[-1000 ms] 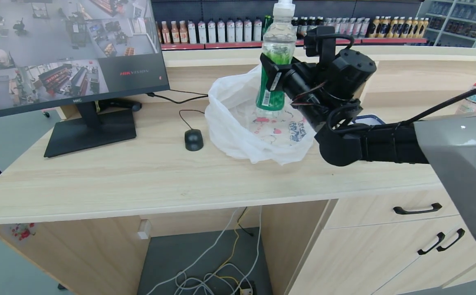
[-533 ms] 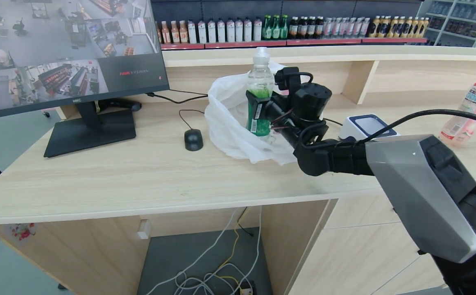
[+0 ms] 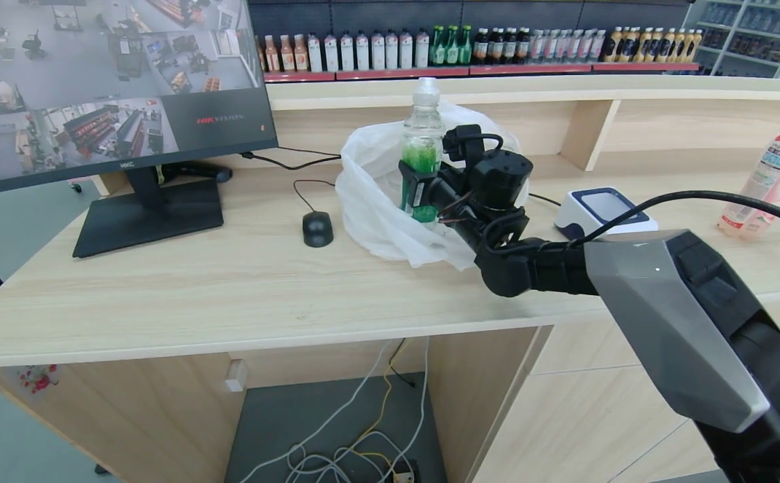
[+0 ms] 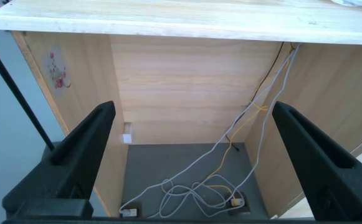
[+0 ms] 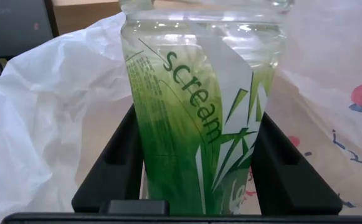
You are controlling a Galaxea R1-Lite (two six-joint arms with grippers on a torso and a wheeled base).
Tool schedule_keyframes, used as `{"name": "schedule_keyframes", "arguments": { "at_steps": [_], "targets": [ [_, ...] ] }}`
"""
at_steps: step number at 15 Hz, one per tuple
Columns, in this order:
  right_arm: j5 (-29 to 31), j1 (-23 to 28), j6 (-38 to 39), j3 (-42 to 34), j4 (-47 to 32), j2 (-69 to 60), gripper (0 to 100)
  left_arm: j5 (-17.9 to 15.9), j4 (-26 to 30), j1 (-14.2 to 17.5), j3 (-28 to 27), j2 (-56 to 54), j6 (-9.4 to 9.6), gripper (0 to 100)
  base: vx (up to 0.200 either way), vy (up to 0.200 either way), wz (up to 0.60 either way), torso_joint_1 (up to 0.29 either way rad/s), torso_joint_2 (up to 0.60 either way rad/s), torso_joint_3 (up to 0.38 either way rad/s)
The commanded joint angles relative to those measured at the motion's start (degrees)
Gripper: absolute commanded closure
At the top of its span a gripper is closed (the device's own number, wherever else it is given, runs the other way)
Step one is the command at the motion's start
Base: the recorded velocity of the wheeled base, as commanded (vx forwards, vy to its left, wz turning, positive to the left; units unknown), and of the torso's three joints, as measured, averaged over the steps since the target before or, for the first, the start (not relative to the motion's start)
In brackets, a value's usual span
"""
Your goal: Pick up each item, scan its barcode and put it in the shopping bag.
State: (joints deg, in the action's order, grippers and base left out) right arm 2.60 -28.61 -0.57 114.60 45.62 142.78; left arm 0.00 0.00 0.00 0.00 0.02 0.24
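Within the last second the right arm has brought the green-labelled bottle down from high above the shopping bag into its mouth; over the last half second it has hardly sunk further, so the lowering looks nearly done and, by my judgement, letting go comes next. The right gripper has its 2 fingers clamped on the bottle's label, 1 on each side, the bottle upright, its lower part inside the bag and its neck and cap above the rim. The bag stands open on the counter; whether it holds anything else I cannot tell. Beside it sits the scanner; 1 pink-labelled bottle waits at the counter's right end. The left gripper is held in front of the counter, fingers wide apart, holding nothing.
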Motion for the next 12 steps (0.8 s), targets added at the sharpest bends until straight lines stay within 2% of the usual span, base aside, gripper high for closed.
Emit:
{"name": "schedule_keyframes", "arguments": {
  "at_steps": [1, 12],
  "targets": [
    [0.04, -0.04, -0.04, -0.01, -0.09, 0.22, 100, 0.0, 0.0, 0.0, 0.0, -0.02, 0.02, 0, 0.0, 0.0, 0.0, 0.0, 0.0, 0.0],
    [0.83, -0.04, -0.22, -0.01, 0.09, -0.48, 100, 0.0, 0.0, 0.0, 0.0, -0.02, 0.02, 0, 0.0, 0.0, 0.0, 0.0, 0.0, 0.0]
  ]
}}
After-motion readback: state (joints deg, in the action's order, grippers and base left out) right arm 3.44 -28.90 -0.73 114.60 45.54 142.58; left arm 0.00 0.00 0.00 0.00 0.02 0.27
